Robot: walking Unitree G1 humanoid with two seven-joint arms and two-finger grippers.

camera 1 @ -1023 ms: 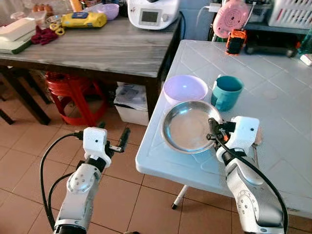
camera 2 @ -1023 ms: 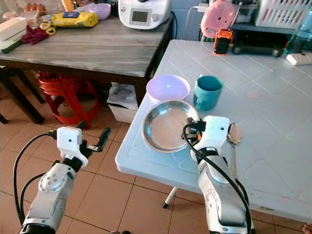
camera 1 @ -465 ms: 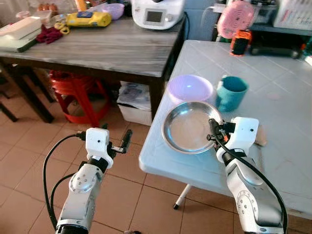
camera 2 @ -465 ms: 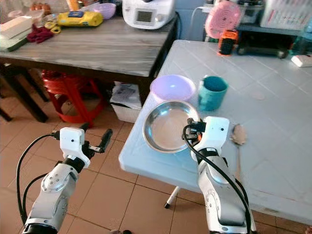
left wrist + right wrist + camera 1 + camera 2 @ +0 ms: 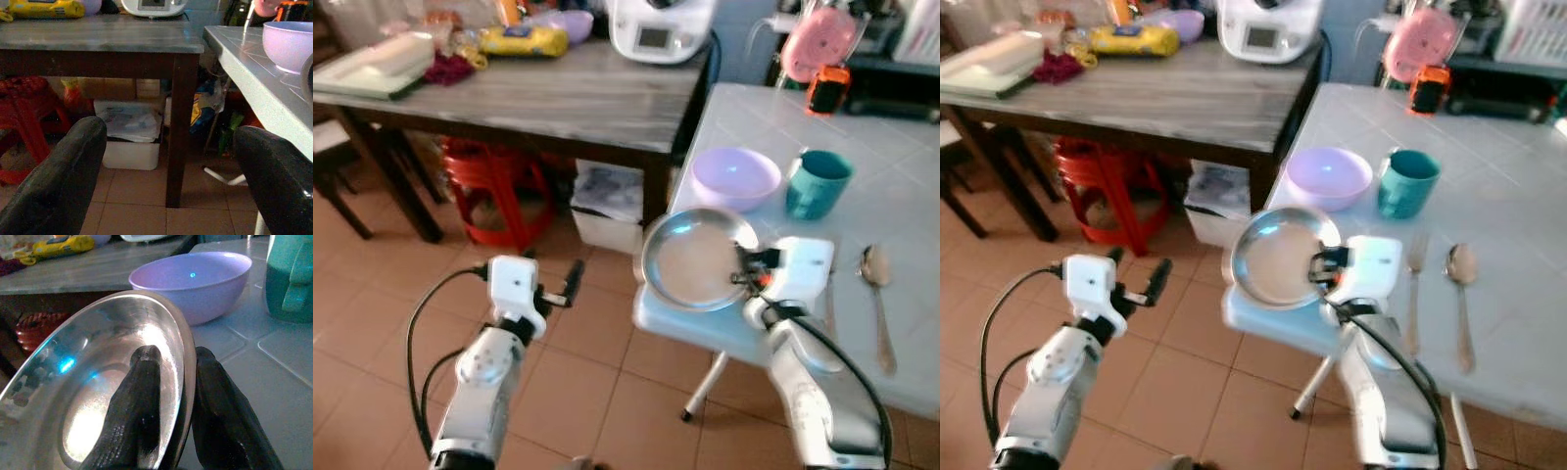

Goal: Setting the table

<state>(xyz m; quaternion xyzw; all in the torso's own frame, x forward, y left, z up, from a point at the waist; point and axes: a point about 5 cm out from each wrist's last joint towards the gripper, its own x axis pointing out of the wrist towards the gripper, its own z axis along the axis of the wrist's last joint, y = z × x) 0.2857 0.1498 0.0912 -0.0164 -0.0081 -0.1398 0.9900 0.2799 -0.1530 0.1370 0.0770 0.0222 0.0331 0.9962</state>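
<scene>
My right gripper [image 5: 745, 279] is shut on the near right rim of a round steel plate [image 5: 693, 260], one finger [image 5: 139, 406] inside the rim and the other outside. The plate is tilted and sticks out past the white table's [image 5: 901, 225] left edge. Just behind it on the table stand a purple bowl [image 5: 736, 176] and a teal mug [image 5: 818, 183]. A fork [image 5: 1417, 284] and a spoon [image 5: 873, 294] lie to the right of my arm. My left gripper [image 5: 570, 284] is held open above the tiled floor, with nothing between its fingers [image 5: 63, 181].
A dark wooden table [image 5: 558, 93] stands to the left, carrying a white appliance [image 5: 661, 29], a yellow packet [image 5: 521, 41] and other clutter. Under it are a red stool [image 5: 494, 186] and a white box [image 5: 129, 142]. Tiled floor [image 5: 372, 323] lies open at the left.
The whole view has shifted as the camera moved. My right gripper has drawn the plate off its spot in front of the bowl, out over the table's edge. The fork now shows.
</scene>
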